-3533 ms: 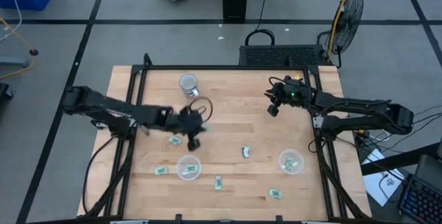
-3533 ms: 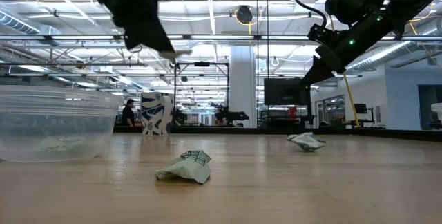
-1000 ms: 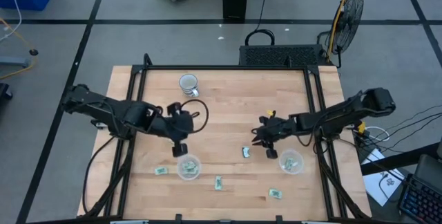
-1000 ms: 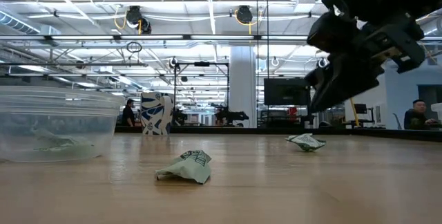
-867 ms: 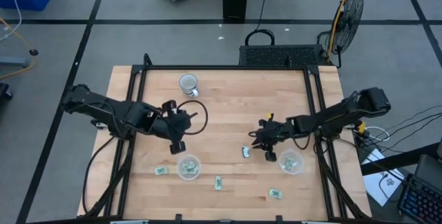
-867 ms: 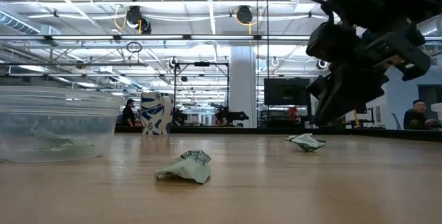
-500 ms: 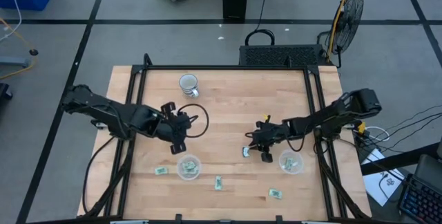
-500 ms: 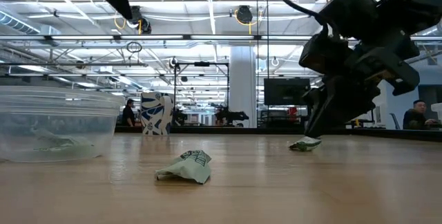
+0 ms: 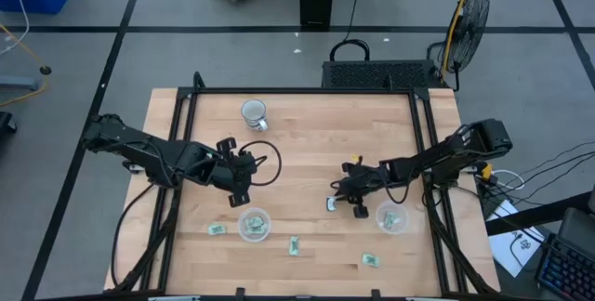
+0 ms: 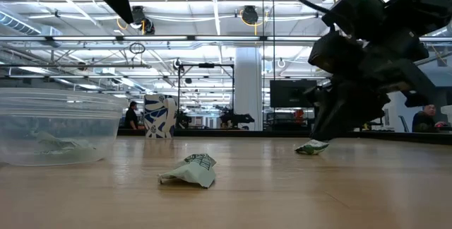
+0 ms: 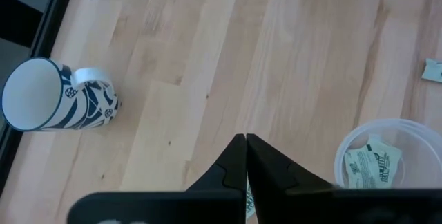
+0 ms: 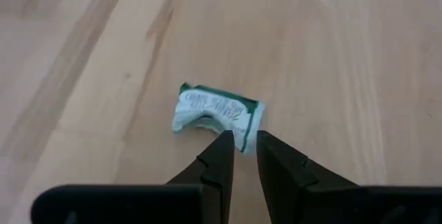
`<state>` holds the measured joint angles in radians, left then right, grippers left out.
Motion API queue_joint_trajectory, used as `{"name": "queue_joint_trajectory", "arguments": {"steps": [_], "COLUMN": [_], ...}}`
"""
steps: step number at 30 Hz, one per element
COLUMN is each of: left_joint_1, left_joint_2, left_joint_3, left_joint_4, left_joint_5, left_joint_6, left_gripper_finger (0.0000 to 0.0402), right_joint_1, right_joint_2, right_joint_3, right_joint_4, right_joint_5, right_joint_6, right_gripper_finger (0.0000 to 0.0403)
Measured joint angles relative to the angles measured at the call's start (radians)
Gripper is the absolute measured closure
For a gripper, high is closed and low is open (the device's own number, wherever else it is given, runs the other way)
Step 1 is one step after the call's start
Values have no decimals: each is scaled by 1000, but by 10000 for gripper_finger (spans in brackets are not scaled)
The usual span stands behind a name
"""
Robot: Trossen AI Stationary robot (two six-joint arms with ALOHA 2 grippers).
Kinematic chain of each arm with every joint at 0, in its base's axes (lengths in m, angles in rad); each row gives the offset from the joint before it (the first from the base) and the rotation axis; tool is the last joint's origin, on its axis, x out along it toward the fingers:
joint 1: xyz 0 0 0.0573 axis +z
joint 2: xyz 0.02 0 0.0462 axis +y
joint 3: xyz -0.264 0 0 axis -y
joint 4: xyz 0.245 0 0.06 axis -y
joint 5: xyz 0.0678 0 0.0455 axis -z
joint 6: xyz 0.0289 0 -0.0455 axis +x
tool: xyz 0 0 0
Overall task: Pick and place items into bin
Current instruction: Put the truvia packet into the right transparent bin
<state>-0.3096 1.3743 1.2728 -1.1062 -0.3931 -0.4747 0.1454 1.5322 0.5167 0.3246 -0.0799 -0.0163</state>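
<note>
The items are tiny pale-green wrapped pieces. One piece (image 12: 217, 117) lies flat on the wood, also seen in the high view (image 9: 329, 205) and low view (image 10: 311, 146). My right gripper (image 12: 245, 141) (image 9: 340, 201) is down at it, part open at its edge. My left gripper (image 11: 245, 141) (image 9: 238, 189) is shut and empty, hovering beside the far side of the left clear cup (image 9: 253, 224). That cup and the right clear cup (image 9: 390, 217) each hold a piece. More pieces lie loose on the table (image 9: 216, 230) (image 9: 294, 244) (image 9: 372, 260). My right gripper is at one corner of the wrapped piece's edge (image 12: 243, 128), with the two fingertips still apart. The fingers slant down at it from the table's right side. The piece still lies flat on the table.
A white-and-blue patterned mug (image 9: 253, 113) (image 11: 59, 103) stands near the far edge. Black frame rails (image 9: 297, 90) run along the table's far, left and right sides. Bare wood lies between the two arms. A loose piece (image 10: 191, 170) sits close to the low camera.
My right gripper has moved toward the table's left and come down onto the wrapped piece beside the right cup. My left gripper has drawn back slightly from the left cup toward the far left.
</note>
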Motion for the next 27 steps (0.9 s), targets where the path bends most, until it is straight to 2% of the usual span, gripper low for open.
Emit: {"name": "queue_joint_trajectory", "arguments": {"steps": [5,9,14,20,27], "left_joint_1": [1,1,1,1,1], "left_joint_2": [0,0,0,0,0], "left_joint_3": [0,0,0,0,0], "left_joint_4": [0,0,-1,-1,1], "left_joint_5": [0,0,0,-1,-1], "left_joint_6": [1,1,2,1,0], "left_gripper_finger": [397,379,371,385,393], "right_joint_1": [7,7,7,7,7], "right_joint_2": [0,0,0,3,5], "right_joint_3": [0,0,0,0,0], "right_joint_4": [0,6,6,8,7], "right_joint_5": [-25,-28,-26,-26,-26], "right_joint_6": [-107,-128,-132,-180,-176], "right_gripper_finger": [343,340,309,263,254]}}
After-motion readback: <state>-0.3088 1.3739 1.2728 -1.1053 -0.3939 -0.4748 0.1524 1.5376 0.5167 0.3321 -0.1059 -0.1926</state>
